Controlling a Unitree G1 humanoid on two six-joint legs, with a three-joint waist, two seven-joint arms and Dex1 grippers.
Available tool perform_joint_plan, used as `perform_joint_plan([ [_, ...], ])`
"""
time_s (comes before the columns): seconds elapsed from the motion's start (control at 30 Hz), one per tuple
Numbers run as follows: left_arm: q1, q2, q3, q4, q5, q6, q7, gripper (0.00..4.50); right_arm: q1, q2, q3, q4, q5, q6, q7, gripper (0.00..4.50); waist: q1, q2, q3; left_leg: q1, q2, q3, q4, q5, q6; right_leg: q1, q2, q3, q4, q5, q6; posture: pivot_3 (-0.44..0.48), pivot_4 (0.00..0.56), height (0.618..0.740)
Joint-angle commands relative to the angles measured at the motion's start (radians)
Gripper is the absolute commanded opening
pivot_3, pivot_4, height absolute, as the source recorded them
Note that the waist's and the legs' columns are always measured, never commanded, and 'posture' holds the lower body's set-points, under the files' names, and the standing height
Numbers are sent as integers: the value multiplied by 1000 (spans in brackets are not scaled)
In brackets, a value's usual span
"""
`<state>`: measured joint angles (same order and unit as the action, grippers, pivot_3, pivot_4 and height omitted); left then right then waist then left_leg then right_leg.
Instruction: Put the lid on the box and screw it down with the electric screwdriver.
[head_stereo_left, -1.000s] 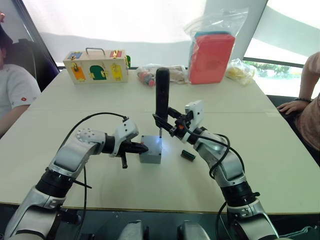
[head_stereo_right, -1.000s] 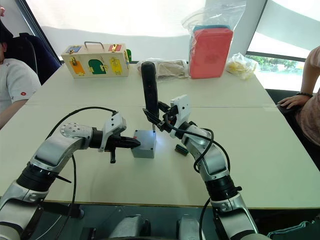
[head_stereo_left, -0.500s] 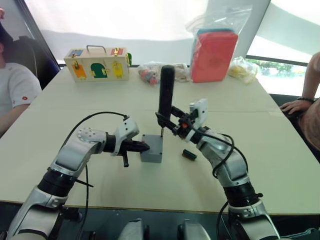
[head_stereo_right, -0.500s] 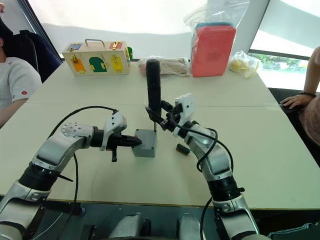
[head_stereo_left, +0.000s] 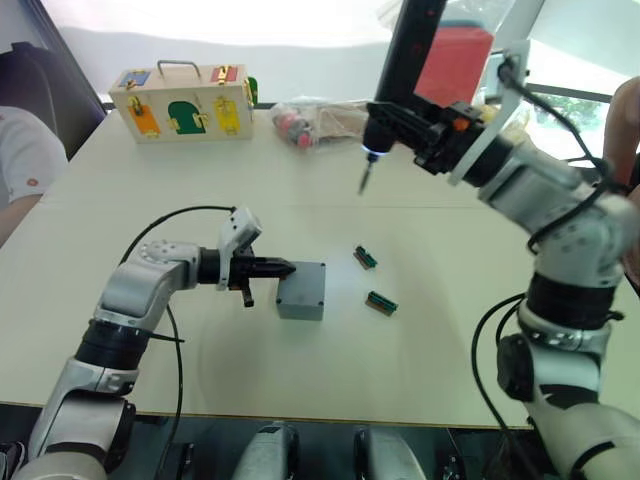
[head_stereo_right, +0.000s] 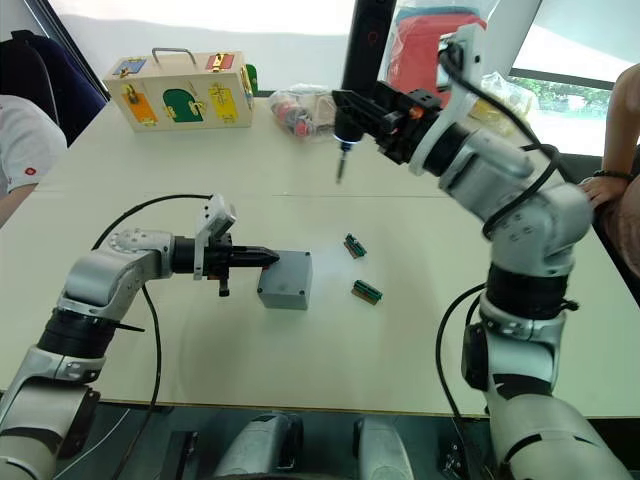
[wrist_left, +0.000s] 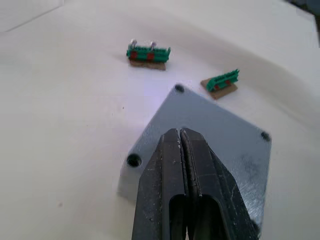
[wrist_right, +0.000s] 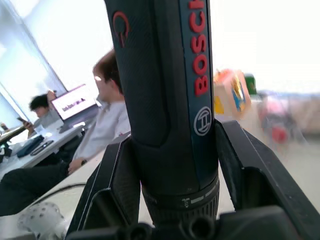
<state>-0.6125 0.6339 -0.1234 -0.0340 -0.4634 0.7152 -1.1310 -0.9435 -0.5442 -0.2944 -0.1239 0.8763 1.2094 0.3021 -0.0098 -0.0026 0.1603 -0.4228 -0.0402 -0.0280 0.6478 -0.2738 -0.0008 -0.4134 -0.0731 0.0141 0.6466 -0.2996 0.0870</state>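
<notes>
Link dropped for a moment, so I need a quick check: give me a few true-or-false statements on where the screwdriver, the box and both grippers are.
1. The right gripper holds the electric screwdriver in the air. True.
2. The screwdriver's bit rests in a corner hole of the lid. False: it hangs well above the table, away from the box.
3. The left gripper is shut, its tips at the box. True.
4. The lid lies beside the box. False: it sits on the box.
5. Two green connector pieces lie on the table. True.

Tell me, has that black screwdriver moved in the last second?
Yes. The screwdriver has lifted off the box, where its bit rested before, and now hangs high over the table, farther back.
</notes>
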Motion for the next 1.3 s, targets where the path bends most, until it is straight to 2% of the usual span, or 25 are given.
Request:
perform_joint_plan([
  [0.03, 14, 47, -4, -137, -38, 17, -48, 0, 3, -133, -52, 20, 42, 273, -3, 1793, -1, 1, 2, -2, -1, 0, 1, -1, 1, -1, -1, 0, -1, 0, 0, 0, 150, 738],
  [0.1, 33, 65, -16, -184, -46, 21, -62, 0, 38, -198, -40, 60, 92, 382, -13, 1793, -3, 2, 3, -3, -1, 1, 0, -1, 2, -3, -1, 0, -1, 0, 0, 0, 150, 738],
  [0.17, 54, 86, -40, -237, -45, 19, -81, 0, 122, -276, -9, 61, 104, 405, -40, 1793, -3, 2, 4, -5, -1, 1, -1, 0, 1, -5, -1, 0, -1, 0, 0, 0, 150, 738],
  [0.27, 80, 98, -68, -289, -44, 19, -87, 0, 235, -423, 94, 158, 266, 405, -83, 1793, -3, 5, 8, -6, -1, 2, -1, 2, -3, -7, -1, 0, -1, 0, 0, 0, 150, 738],
  [0.43, 101, 90, -83, -304, -32, 13, -63, 0, 252, -518, 219, 314, 484, 405, -210, 1793, -11, 3, 16, -6, -1, 5, 1, 3, 5, -6, 0, 0, 1, 0, 1, 0, 150, 738],
  [0.7, 143, 100, -78, -318, -30, 13, -32, 0, 242, -534, 294, 401, 603, 405, -370, 1793, -4, 2, 20, -4, 0, 5, 4, 10, 8, -5, 2, 1, 4, 7, 2, 0, 150, 738],
  [0.9, 145, 104, -75, -299, -22, 5, -12, 0, 265, -518, 296, 378, 618, 405, -433, 1793, -2, 1, 20, -5, 0, 5, 4, 10, 8, -4, 2, 1, 3, 8, 4, 0, 150, 738],
  [0.97, 140, 113, -61, -267, -6, -9, 0, 0, 274, -508, 283, 368, 595, 405, -454, 2786, -2, 1, 20, -5, 0, 5, 5, 10, 8, -4, 2, 1, 3, 8, 4, 0, 150, 738],
  [1.0, 133, 115, -42, -244, -4, -10, 11, 0, 277, -504, 274, 366, 586, 405, -465, 2901, -1, 1, 20, -4, 0, 5, 5, 10, 8, -3, 2, 1, 3, 8, 4, 0, 150, 738],
  [1.07, 117, 122, 11, -190, -5, -13, 36, 0, 267, -494, 239, 340, 544, 402, -467, 3634, -1, 1, 20, -3, 0, 5, 6, 10, 8, -1, 2, 1, 3, 8, 4, 0, 150, 738],
  [1.1, 102, 125, 37, -147, 22, -37, 73, 0, 238, -504, 233, 300, 497, 351, -408, 3884, -1, 1, 20, -3, 0, 4, 6, 10, 8, -1, 2, 1, 3, 8, 4, 0, 150, 738],
  [1.23, 80, 99, 110, -74, 79, -130, 187, 0, 148, -523, 212, 205, 410, 248, -190, 3884, -3, 1, 20, -4, 0, 4, 7, 10, 8, -2, 3, 1, 3, 8, 4, 0, 150, 738],
  [1.3, 86, 64, 178, -60, 40, -141, 222, 0, 103, -530, 190, 154, 403, 215, -63, 3884, -4, 2, 20, -4, 0, 5, 6, 9, 8, -3, 3, 1, 3, 8, 5, 0, 150, 738],
])
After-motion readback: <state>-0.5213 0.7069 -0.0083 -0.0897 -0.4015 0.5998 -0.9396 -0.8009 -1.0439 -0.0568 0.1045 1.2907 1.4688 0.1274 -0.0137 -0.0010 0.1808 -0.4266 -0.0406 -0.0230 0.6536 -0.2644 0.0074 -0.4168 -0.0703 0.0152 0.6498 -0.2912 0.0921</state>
